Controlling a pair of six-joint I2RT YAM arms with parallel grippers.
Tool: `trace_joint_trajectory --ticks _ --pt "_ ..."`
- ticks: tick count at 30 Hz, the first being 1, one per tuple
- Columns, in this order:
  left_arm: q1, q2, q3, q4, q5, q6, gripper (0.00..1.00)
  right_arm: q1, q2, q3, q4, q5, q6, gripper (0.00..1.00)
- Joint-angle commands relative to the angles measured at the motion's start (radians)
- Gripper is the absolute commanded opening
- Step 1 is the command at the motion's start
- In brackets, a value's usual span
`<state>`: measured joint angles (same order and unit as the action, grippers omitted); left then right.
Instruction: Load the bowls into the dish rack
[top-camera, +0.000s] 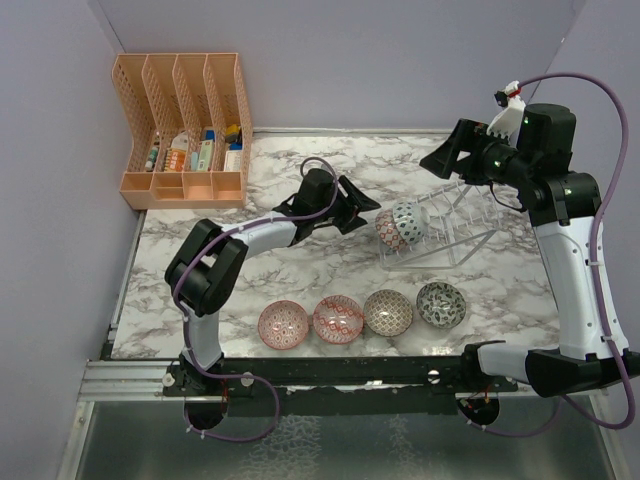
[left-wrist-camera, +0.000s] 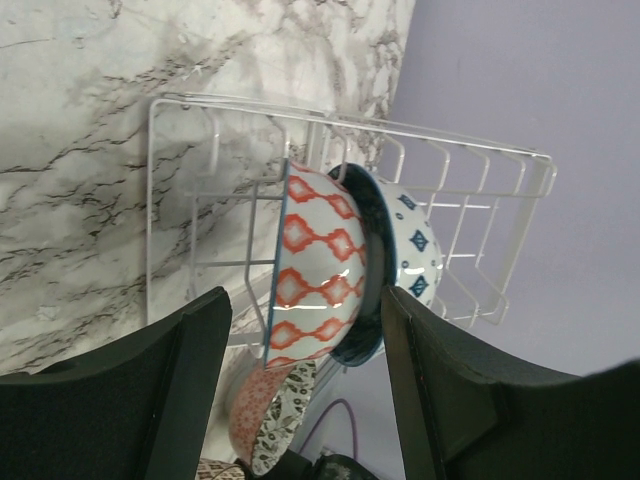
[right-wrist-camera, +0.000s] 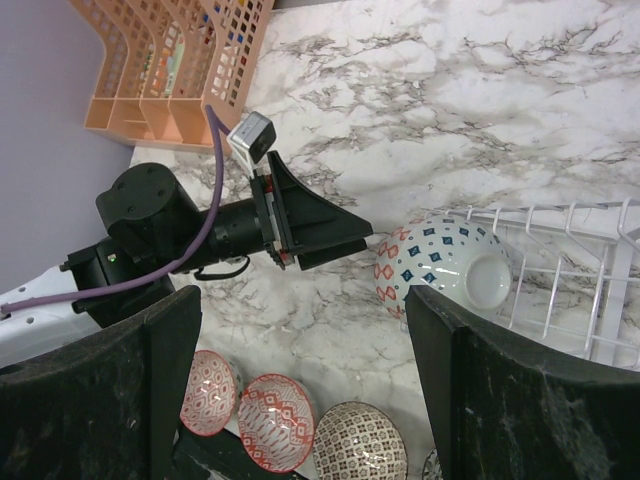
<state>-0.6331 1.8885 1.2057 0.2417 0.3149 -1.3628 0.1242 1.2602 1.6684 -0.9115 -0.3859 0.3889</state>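
Note:
The wire dish rack stands right of centre, with a red-and-white bowl and a blue-patterned bowl on edge at its left end. My left gripper is open just left of the red bowl. In the left wrist view that red bowl reaches down between the fingers with a gap on each side. My right gripper hangs open and empty above the rack's far side. A row near the front edge holds two red bowls, a brownish bowl and a dark grey-green bowl.
An orange plastic file organiser with small items sits at the back left corner. Purple walls close the table at the back and both sides. The left arm's forearm stretches across the table's middle left.

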Motion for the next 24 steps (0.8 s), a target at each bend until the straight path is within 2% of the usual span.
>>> trace_joint_trajectory --ticks 1,6,24 --pt "-0.009 -0.014 -0.003 0.104 0.011 -0.061 0.64 -0.005 -0.007 0.013 0.03 -0.024 0.007 0.83" --pt "-0.016 0.009 -0.013 0.172 0.016 -0.11 0.64 -0.005 -0.01 0.011 0.026 -0.021 0.003 0.84" --pt "-0.025 0.018 -0.029 0.176 0.003 -0.11 0.64 -0.005 -0.013 0.004 0.025 -0.021 -0.003 0.84"
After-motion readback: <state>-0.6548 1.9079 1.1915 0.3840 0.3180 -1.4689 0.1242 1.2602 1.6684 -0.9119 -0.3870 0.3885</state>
